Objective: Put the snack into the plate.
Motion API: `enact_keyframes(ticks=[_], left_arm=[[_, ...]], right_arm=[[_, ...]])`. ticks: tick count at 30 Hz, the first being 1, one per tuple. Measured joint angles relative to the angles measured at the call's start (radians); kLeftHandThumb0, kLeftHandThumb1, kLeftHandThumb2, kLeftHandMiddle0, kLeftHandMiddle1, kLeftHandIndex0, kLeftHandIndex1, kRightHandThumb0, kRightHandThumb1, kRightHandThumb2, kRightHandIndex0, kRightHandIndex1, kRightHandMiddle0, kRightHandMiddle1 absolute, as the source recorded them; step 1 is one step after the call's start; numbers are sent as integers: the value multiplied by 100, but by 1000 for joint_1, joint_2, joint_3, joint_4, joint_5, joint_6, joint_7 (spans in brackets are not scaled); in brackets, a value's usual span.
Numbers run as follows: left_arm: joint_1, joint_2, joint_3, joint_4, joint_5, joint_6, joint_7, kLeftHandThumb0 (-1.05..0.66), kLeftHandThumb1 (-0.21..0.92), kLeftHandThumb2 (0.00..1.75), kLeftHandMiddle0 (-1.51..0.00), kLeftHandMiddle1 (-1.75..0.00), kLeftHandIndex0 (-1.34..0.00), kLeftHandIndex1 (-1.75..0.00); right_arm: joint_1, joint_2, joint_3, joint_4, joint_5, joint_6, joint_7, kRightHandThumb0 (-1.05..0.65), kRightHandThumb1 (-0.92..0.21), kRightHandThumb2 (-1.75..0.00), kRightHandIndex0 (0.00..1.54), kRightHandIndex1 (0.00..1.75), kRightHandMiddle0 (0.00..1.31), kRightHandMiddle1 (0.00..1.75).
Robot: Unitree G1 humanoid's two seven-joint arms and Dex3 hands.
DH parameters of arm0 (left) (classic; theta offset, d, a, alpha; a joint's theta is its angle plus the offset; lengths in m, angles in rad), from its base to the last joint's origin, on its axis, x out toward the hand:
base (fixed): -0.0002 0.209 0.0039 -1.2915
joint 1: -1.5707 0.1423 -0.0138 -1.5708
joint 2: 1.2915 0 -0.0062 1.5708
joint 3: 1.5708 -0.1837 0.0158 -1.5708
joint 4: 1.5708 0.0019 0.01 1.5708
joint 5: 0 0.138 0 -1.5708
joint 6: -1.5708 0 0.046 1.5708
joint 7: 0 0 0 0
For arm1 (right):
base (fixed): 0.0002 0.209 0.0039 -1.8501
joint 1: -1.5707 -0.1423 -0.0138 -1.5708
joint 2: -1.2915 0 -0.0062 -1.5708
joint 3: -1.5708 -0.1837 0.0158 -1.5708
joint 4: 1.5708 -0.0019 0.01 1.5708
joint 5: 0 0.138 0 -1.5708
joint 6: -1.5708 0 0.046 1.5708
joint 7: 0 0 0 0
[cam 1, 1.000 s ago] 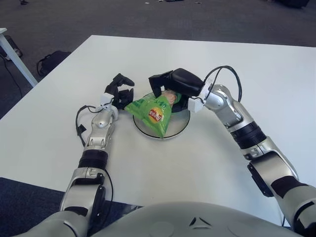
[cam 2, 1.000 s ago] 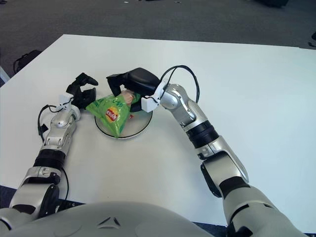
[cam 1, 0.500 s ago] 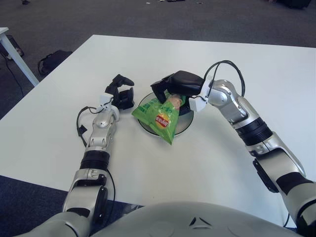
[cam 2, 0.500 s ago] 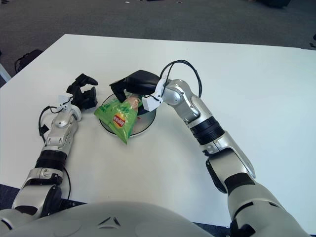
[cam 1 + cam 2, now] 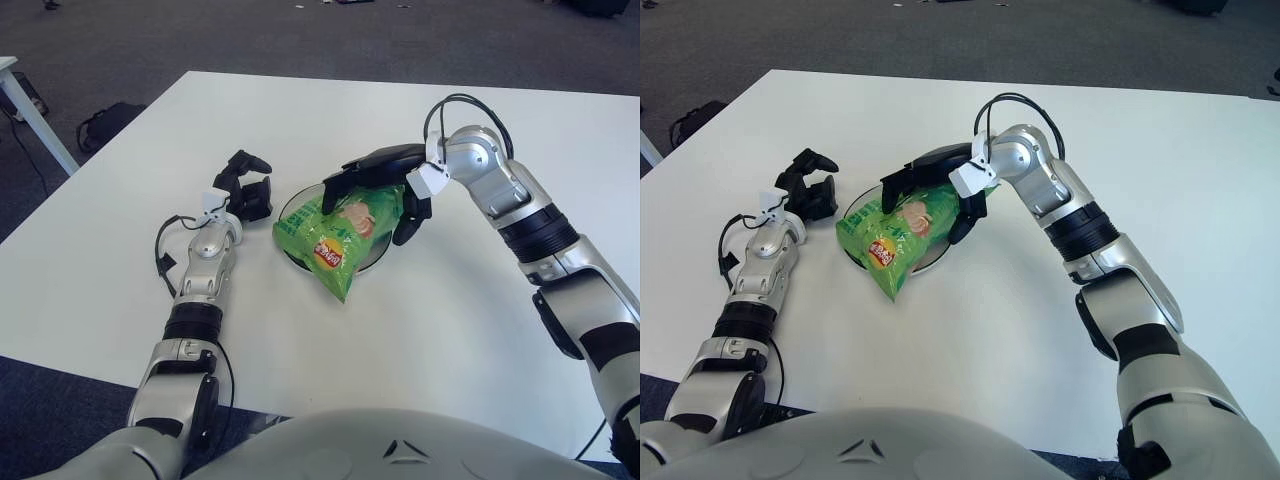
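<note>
Left eye view shows our right hand (image 5: 385,190) over the green snack bag (image 5: 338,232), fingers spread apart above it and not closed on it. We see the bag lying across the round plate (image 5: 296,204) on the white tabletop (image 5: 420,320), its lower corner hanging past the plate's near rim. Our left hand (image 5: 245,190) sits just left of the plate, fingers loosely curled, holding nothing.
</note>
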Motion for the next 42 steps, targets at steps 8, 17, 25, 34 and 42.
enact_keyframes(ticks=[8, 17, 25, 34, 42], left_arm=[[-6, -1, 6, 19, -14, -3, -19, -44, 45, 115, -121, -175, -51, -175], [-13, -1, 12, 36, -34, -15, -38, -44, 44, 116, -122, -175, -51, -175], [-15, 0, 12, 48, -36, -24, -47, -44, 44, 116, -122, -175, -52, -175], [-19, -1, 10, 59, -36, -34, -48, -45, 42, 119, -124, -175, -53, -175], [-17, 7, 13, 60, -37, -38, -48, -44, 44, 116, -121, -175, -52, -175]], right_arm=[[-37, 7, -29, 149, 126, -55, 123, -84, -69, -41, 0, 0, 0, 0], [-135, 28, -116, 334, 292, 16, 312, -77, -67, -39, 0, 0, 0, 0], [-205, 19, -263, 477, 407, 162, 380, -70, -35, -73, 0, 0, 0, 19], [-240, -74, -293, 642, 272, 132, 240, -47, -14, -102, 4, 2, 0, 57], [-212, -135, -338, 666, 248, 151, 155, -6, -6, -128, 17, 10, 0, 81]])
